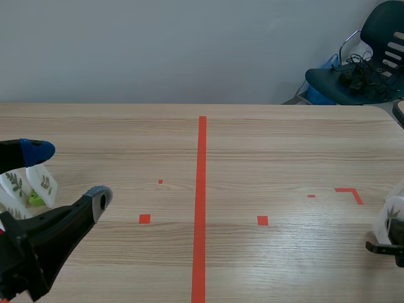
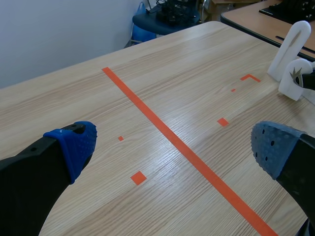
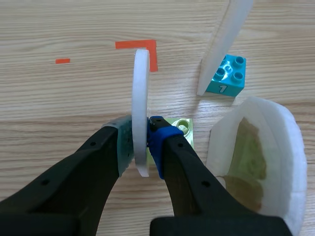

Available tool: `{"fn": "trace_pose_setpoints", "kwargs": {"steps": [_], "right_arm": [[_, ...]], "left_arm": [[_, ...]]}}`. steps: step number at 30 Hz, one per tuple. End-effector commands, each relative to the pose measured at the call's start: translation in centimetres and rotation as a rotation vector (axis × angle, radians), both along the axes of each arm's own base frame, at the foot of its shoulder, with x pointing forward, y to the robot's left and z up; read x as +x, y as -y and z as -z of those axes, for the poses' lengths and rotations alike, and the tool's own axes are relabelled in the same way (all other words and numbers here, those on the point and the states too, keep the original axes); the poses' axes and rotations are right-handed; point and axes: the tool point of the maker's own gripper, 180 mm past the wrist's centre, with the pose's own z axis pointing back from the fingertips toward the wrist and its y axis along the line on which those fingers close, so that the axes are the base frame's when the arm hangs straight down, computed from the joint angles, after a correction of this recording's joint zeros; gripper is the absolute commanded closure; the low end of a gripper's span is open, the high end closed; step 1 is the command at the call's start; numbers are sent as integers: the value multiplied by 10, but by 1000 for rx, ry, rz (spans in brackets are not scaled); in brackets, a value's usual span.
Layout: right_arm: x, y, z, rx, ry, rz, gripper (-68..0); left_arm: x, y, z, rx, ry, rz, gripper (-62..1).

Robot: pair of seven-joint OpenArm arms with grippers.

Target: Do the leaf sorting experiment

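Observation:
My right gripper (image 3: pixel 141 141) is shut on a thin white leaf card (image 3: pixel 140 83) seen edge-on, standing upright over a light green brick (image 3: pixel 181 129) just behind the fingers. Ahead, a teal brick (image 3: pixel 227 76) marked 1 holds a second white card (image 3: pixel 221 44) upright. Right beside the gripper is a wide white card with a leaf print (image 3: pixel 256 157). My left gripper (image 1: pixel 66 173) hangs open over the table's left side with nothing between its fingers (image 2: pixel 74 145). Behind it stand white leaf cards (image 1: pixel 28 183) on a green brick (image 1: pixel 36 199).
The wooden table (image 1: pixel 265 145) carries a long orange-red tape line down its middle and small tape marks. The right arm (image 1: pixel 388 246) barely shows at the table's right edge beside a white card (image 1: pixel 394 211). A dark chair (image 1: pixel 360 76) stands beyond the far right corner.

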Motion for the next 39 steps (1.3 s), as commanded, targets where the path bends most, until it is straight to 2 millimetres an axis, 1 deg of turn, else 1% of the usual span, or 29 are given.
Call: {"fn": "trace_pose_setpoints", "kwargs": {"steps": [1, 4, 6, 9, 12, 16, 18, 22, 24, 26, 28, 29, 31, 33, 34, 36, 39], "right_arm": [[11, 0, -14, -9, 51, -4, -51], [11, 0, -14, -9, 50, -4, -74], [11, 0, -14, -9, 51, -4, -129], [11, 1, -15, -11, 55, -3, -131], [13, 3, -21, -14, 70, -6, -131], [18, 7, -40, -28, 100, -21, -132], [22, 6, -55, -35, 124, -46, -134], [31, -3, -98, -11, 205, -103, -237], [34, -5, -123, -23, 249, -114, -276], [35, -9, -145, -48, 283, -137, -343], [34, -20, -169, -82, 321, -201, -471], [33, -28, -183, -89, 351, -238, -547], [32, -41, -200, -106, 381, -303, -641], [30, -55, -215, -139, 399, -372, -679], [29, -61, -219, -154, 400, -404, -679], [26, -71, -223, -171, 399, -465, -679], [23, -85, -222, -142, 389, -541, -679]], "left_arm": [[1, 4, -9, -23, 23, 10, -623], [1, 4, -9, -23, 23, 10, -623], [1, 4, -9, -23, 23, 10, -623], [1, 4, -9, -23, 23, 10, -623], [1, 4, -9, -23, 23, 10, -623], [1, 4, -9, -23, 23, 10, -623], [1, 4, -9, -23, 23, 10, -623], [1, 4, -9, -23, 23, 10, -623], [1, 4, -9, -23, 23, 10, -623], [1, 4, -9, -23, 23, 10, -623], [1, 4, -9, -23, 23, 10, -623], [1, 4, -9, -23, 23, 10, -623], [1, 4, -9, -23, 23, 10, -623], [1, 4, -9, -22, 23, 10, -623], [1, 4, -9, -22, 23, 10, -623], [1, 4, -9, -22, 23, 10, -623], [1, 4, -9, -22, 23, 10, -623]]}}
